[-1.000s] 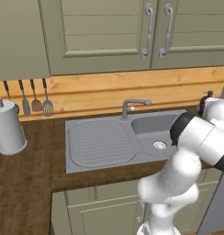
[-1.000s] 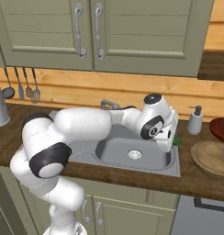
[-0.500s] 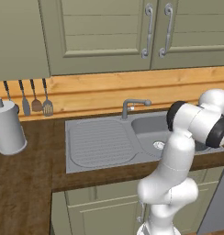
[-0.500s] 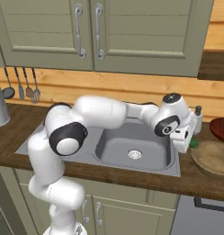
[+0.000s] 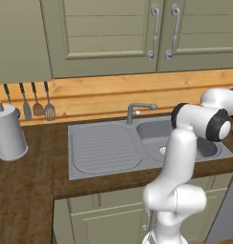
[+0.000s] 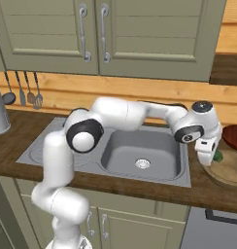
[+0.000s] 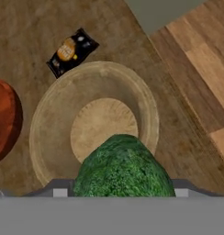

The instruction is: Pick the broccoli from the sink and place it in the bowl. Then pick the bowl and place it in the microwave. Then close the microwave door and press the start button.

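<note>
The green lumpy broccoli [image 7: 123, 172] sits in my gripper [image 6: 209, 154], whose fingers are shut on it; the fingertips show on either side of the floret in the hand view. A bit of green broccoli [image 6: 217, 156] shows beside the hand in the right base view. Directly below it lies the wide wooden bowl [image 7: 146, 108], with nothing inside, on the counter right of the sink [image 6: 140, 151]. The bowl [image 6: 229, 172] is partly covered by the hand. The grey sink [image 5: 104, 147] with its ribbed drainboard has nothing in its basin.
A red-brown round dish [image 7: 3, 119] lies close beside the bowl, and a dark packet [image 7: 71, 51] lies just beyond it. The curved faucet [image 5: 137, 110] rises behind the basin. A grey canister [image 5: 8, 136] and hanging utensils [image 5: 37, 102] stand at the far left.
The arm has swung to the right, from over the sink basin to above the bowl, carrying the broccoli with it.
</note>
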Motion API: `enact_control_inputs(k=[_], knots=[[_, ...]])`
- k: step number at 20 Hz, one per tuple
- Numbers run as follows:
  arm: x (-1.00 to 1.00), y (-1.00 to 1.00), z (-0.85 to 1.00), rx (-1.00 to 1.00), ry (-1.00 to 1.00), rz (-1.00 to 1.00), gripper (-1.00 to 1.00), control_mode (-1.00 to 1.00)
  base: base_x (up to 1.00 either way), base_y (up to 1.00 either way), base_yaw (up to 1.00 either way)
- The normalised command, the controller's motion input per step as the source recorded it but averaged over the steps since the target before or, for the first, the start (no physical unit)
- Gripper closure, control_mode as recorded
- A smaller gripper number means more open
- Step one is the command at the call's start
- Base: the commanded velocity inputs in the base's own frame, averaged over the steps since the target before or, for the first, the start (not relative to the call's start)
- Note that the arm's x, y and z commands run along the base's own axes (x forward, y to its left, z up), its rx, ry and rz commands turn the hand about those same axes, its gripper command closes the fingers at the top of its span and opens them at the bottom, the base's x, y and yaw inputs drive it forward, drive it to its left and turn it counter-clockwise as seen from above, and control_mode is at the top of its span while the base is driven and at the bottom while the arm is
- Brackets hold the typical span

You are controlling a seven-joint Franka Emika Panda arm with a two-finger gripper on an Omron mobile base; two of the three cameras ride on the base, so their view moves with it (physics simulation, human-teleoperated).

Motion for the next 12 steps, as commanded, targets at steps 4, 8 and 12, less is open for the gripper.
enact_control_inputs(k=[4,8,12], knots=[[0.0,-0.18,-0.16,0.09,0.0,0.0,1.0,-1.0,0.0,0.0,0.0],[0.0,0.0,-0.21,0.0,0.0,0.0,1.0,-1.0,0.0,0.0,0.0],[0.14,0.0,-0.42,0.0,0.05,0.0,1.0,-1.0,0.0,0.0,0.0]])
